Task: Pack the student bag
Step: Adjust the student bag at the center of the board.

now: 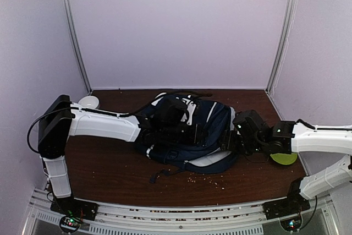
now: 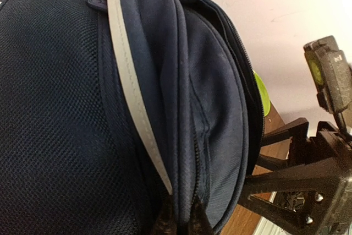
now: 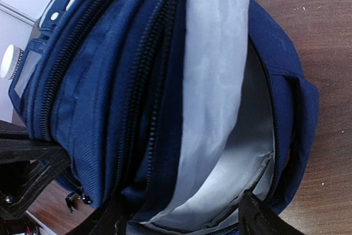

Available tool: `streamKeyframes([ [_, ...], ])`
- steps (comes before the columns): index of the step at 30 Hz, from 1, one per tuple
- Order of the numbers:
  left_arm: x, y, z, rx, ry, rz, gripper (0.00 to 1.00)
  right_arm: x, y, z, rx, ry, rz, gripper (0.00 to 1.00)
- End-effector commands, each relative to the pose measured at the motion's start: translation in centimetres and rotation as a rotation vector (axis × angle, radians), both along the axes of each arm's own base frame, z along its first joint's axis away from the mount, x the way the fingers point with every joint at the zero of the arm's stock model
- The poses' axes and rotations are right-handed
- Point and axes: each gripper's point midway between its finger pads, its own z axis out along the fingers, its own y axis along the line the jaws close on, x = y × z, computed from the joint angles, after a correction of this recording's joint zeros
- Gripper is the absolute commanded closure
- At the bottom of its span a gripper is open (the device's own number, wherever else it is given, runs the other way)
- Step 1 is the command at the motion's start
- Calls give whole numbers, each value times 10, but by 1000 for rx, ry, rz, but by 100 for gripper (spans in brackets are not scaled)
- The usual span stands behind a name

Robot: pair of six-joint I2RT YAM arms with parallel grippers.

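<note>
**Navy student bag (image 1: 190,130) gripped by the left pincer only, main mouth gaping, nothing loaded yet**

Dark wood counter (image 1: 110,169) carries everything. The student bag lies flat in the middle of it and is the biggest item by far.

The main compartment gapes at the bag's right end. Light grey lining (image 3: 220,81) shows inside, and no contents are visible in there.

- **Right pincer** (image 3: 187,221): at that open end, fingers spread wide, one either side of the mouth's upper lip. It is not clamped on anything.
- **Left pincer** (image 2: 182,223): on top of the bag, coming in from the bag's left. Its tips sit close together on a fabric fold where the pale stripe (image 2: 129,81) runs down. It looks like a pinch on the bag, but the contact is partly cut off by the frame edge.

A lime-green disc (image 1: 283,159) lies just right of the bag, partly under the right pincer's wrist. A white round thing (image 1: 88,102) sits well off the bag's back-left corner. Crumbs (image 1: 198,179) are scattered just in front of the bag.

Step, as a judgement: holding the mouth open, with packing not yet started.

Next move calls for the left pinch holding the flap up while the right pincer backs off to the disc. It then needs a flat grasp and an entry between lining and lip, without snagging the zipper.
</note>
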Motion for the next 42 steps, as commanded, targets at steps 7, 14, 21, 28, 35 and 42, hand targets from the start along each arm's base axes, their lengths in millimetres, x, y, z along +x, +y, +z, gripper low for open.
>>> streamKeyframes([
  [7, 11, -10, 59, -150, -116, 26, 100, -12, -33, -24, -28, 36, -83, 58],
  [14, 3, -14, 69, -184, -108, -15, 100, 2, -34, -17, 34, -5, -98, 74],
  [21, -5, -16, 74, -209, -94, -31, 100, 19, -21, -8, 43, -22, -86, 88],
  [28, -7, -1, 91, -214, -124, -5, 100, 30, -15, 7, 108, -108, -64, 100],
  [35, 3, 32, 109, -192, -166, 76, 100, 25, 8, 62, 382, -360, 97, 100],
  [42, 4, 72, 112, -172, -190, 165, 100, 24, 20, 46, 481, -345, 124, 100],
])
